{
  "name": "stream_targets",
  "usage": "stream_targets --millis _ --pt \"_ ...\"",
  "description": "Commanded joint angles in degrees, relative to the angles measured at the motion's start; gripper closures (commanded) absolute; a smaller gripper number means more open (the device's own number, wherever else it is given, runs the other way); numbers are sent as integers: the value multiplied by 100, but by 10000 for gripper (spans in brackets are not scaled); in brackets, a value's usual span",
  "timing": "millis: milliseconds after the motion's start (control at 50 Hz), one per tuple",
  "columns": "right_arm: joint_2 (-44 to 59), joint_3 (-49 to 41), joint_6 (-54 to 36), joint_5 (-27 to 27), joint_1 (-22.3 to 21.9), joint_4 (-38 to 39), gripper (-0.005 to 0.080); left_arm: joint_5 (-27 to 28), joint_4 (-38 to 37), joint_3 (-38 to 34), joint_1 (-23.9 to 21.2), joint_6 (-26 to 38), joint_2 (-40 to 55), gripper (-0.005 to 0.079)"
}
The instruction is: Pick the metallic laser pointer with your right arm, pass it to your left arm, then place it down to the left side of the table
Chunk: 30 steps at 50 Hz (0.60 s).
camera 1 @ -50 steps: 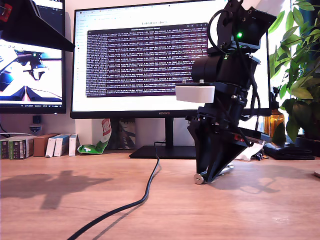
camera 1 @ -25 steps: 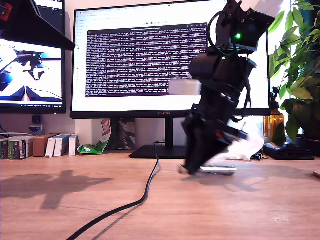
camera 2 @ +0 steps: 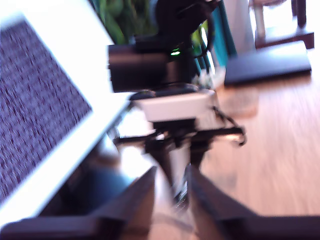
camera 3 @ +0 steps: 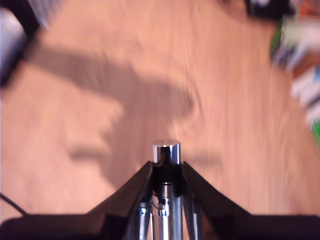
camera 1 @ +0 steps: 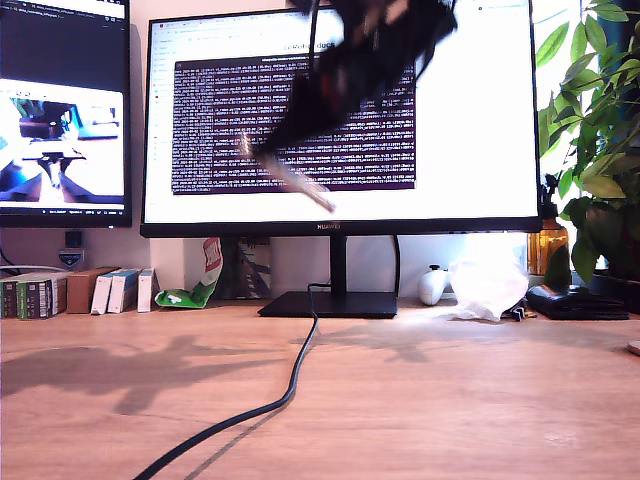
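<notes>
Exterior view showed the counter [camera 1: 420, 400] below a big monitor [camera 1: 340, 120], with a black cable [camera 1: 290, 385] trailing across the wood. High before the screen, a blurred arm [camera 1: 350, 60] carried the pointer [camera 1: 285, 172] well above the counter. My second gripper [camera 3: 166, 172] had its jaws clamped on the pointer [camera 3: 166, 152], silver end poking out. My first gripper [camera 2: 172, 187] held nothing, jaws slightly parted, facing the other arm [camera 2: 165, 65].
</notes>
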Motion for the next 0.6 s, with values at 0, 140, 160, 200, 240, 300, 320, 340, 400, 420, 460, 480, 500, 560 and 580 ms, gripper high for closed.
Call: stream_targets --millis 0,140,160,200,240,300,320,340,400,420,460,480,500,560,580 --pt "-313 278 33 -190 24 -149 762 219 544 57 83 -415 293 523" --pt "-549 756 35 -459 24 -455 762 479 1626 57 96 -1305 706 523" --pt "-579 809 35 -474 24 -492 762 498 1757 57 96 -1408 748 524" --pt "-649 905 33 -490 24 -564 762 507 2116 57 96 -1655 846 524" --pt "-717 973 35 -520 24 -581 762 505 2479 57 94 -1838 925 524" --pt "-841 1043 33 -527 24 -573 762 481 3001 57 96 -2103 1025 524" --pt "-876 1060 28 -527 24 -560 762 470 3191 57 94 -2221 1060 524" --pt "-909 1080 31 -525 26 -549 762 452 3362 57 94 -2361 1086 524" --pt "-997 1137 33 -527 46 -542 762 315 3840 57 94 -2640 1172 524" --pt "-1014 1161 33 -525 66 -540 762 278 3985 57 94 -2791 1202 524" --pt "-1054 1204 35 -525 96 -533 762 175 4282 57 94 -2966 1257 524" --pt "-1064 1231 35 -525 103 -529 762 127 4419 57 94 -3075 1281 524" --pt "-1069 1257 35 -527 105 -527 762 66 4537 57 92 -3152 1309 524" --pt "-1078 1331 63 -525 149 -505 762 -146 4988 57 63 -3438 1416 523" --pt "-1078 1357 79 -525 173 -503 762 -212 5132 57 44 -3547 1445 522"
